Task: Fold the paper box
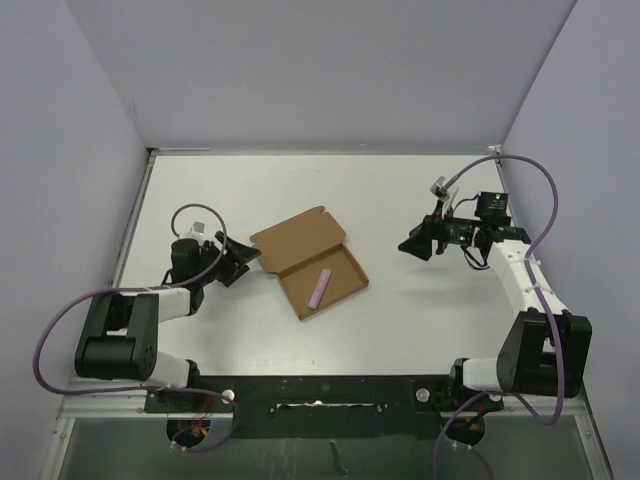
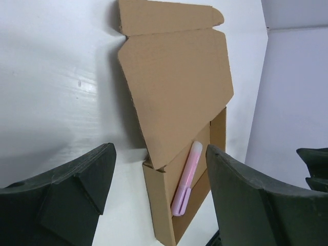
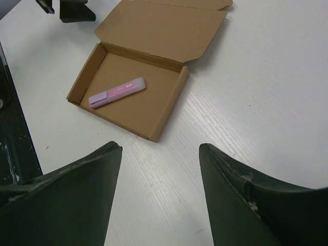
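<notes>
Left gripper [image 1: 243,262], top view: fingers spread, nothing between them, just beside the left corner of the paper box [image 1: 305,265]; whether they touch cannot be told at this size. Right gripper [image 1: 412,243]: likewise released and empty, well apart from the box on its right side. Paper box: mid-table [image 1: 400,180], set askew, with the tray towards the arm bases and the lid thrown open on the far side. Pink stick [image 1: 319,289]: lying inside the tray.

Left wrist view: both dark fingers [image 2: 77,189] stand wide either side of the tray end. The lid leans back beyond it, tuck flap at its far edge. The stick rests along the tray floor.

Right wrist view: fingers [image 3: 77,195] parted over bare table, clear of the box. The tray sits upright and open, stick lying flat in it, lid hinged back on the far wall.
</notes>
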